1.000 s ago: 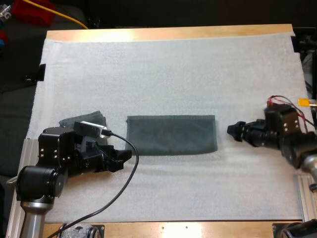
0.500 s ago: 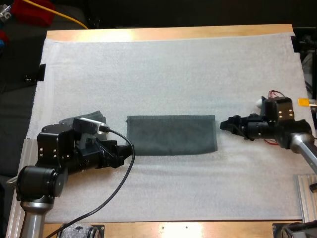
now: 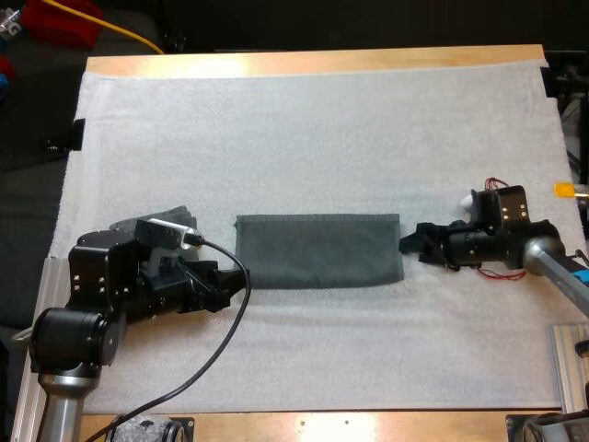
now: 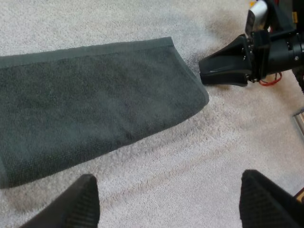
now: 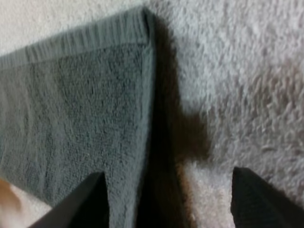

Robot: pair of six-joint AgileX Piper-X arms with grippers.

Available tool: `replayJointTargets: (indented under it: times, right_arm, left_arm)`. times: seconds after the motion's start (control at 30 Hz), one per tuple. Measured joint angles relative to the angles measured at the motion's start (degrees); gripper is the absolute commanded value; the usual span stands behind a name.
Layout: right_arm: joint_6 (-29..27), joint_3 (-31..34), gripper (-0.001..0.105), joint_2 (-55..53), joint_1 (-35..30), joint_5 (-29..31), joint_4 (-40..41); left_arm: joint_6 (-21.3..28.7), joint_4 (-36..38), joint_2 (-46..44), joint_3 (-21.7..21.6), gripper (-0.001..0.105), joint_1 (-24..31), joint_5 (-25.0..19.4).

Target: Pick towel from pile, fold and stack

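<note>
A dark grey-green towel, folded into a long flat strip, lies in the middle of the white mat. My left gripper sits just off the towel's left end, high over the mat. In the left wrist view the towel lies ahead of my left gripper, whose fingers stand wide apart with nothing between them. My right gripper is at the towel's right end. In the right wrist view it is open, straddling the towel's hemmed edge.
A crumpled dark towel lies partly behind my left arm at the mat's left side. The wooden table edge runs along the far side. Bare mat extends beyond and in front of the folded towel.
My right arm has moved left, bringing its gripper from clear of the towel up to its right end. My left gripper has stayed near the towel's left end.
</note>
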Motion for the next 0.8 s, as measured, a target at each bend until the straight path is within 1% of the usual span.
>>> replayJointTargets:
  times: [0.13,0.27,0.5,0.67,0.8]
  right_arm:
    - [0.0,-0.1,0.055,0.7,0.7,-0.3,-0.4]
    - [0.8,-0.1,0.055,2.1,3.3,-0.5,-0.7]
    - [9.6,-0.8,0.055,5.0,6.8,-2.2,-7.2]
    - [14.0,-0.8,0.055,5.8,10.4,-2.4,-11.7]
    - [16.5,-0.8,0.055,6.1,11.5,-2.3,-13.5]
  left_arm:
    - [0.0,0.0,0.0,0.0,0.06,0.0,0.1]
    - [0.0,0.0,0.0,0.0,0.06,0.0,0.1]
    - [0.0,0.0,0.0,0.0,0.06,0.0,0.1]
    - [0.0,0.0,0.0,0.0,0.06,0.0,0.1]
    - [0.0,0.0,0.0,0.0,0.06,0.0,0.1]
